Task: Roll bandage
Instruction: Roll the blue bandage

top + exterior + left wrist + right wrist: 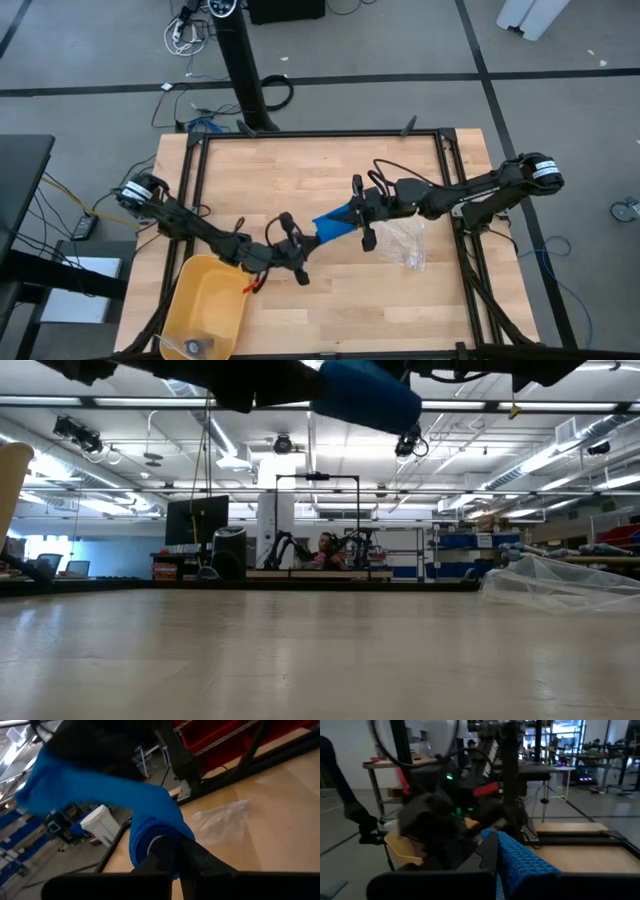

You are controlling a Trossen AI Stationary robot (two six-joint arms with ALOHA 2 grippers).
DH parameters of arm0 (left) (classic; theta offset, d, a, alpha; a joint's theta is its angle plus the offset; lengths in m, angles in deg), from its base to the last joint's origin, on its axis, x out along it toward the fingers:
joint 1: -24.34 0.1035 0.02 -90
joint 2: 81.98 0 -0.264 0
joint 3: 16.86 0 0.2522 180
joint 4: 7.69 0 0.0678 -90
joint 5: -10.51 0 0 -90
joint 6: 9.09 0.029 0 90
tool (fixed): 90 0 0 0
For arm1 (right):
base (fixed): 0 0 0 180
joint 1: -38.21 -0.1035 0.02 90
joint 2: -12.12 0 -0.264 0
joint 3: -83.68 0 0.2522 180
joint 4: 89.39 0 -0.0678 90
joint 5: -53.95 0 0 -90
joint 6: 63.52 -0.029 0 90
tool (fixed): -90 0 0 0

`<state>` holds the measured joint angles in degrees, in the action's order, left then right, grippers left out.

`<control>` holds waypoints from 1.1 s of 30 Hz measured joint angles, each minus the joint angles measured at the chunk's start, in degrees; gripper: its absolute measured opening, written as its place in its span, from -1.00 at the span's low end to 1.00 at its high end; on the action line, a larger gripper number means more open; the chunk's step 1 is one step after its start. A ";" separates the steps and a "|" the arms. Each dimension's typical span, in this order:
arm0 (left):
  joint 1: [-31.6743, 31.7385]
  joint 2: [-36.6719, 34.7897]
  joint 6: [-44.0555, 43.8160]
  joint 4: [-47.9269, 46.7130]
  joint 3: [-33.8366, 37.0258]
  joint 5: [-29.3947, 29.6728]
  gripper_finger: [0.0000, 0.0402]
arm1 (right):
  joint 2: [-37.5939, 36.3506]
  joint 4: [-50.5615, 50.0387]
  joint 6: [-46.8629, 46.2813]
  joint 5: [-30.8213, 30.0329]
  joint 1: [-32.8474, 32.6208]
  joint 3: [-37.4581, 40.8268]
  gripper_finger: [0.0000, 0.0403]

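I'm holding the bandage (335, 222) up in the air over the middle of the table (320, 160), stretched between my two arms. My left gripper (296, 250) is sitting at the lower end, jaws clenched on the bandage; in the left wrist view the blue fabric (150, 832) is bunching right at my fingers (165, 852) and running away from them as a wide blur. My right gripper (360, 215) is at the upper end, jaws also clamped on the bandage; in the right wrist view the ribbed blue strip (520, 862) is coming straight out from between them. In the low view the bandage (365, 392) is hanging well above the table surface, not touching it.

A clear plastic bag (405, 242) is lying on the table just beside my right gripper, crumpled. A yellow bin (205, 305) is sitting at the front left part of the table, near my left arm, with a small dark object (198, 346) inside it. A person is showing far off in the room behind the table in the low view.
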<state>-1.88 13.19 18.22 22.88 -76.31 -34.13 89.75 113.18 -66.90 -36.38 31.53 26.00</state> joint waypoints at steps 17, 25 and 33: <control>-4.99 0.20 2.52 -0.62 -2.13 5.73 -0.93 | 0.00 -2.07 -0.59 -5.71 0.42 0.02 -0.94; -5.05 0.20 4.71 -0.83 -3.92 4.20 -0.93 | 0.02 -7.42 -2.60 -5.87 0.80 0.02 -0.51; -5.36 0.20 4.83 -0.76 -3.92 3.52 -0.93 | 0.01 -9.09 -4.09 -5.89 0.86 0.02 -0.07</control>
<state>-7.24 13.40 23.05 22.12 -80.23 -30.60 89.76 104.10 -70.99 -42.27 32.39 26.02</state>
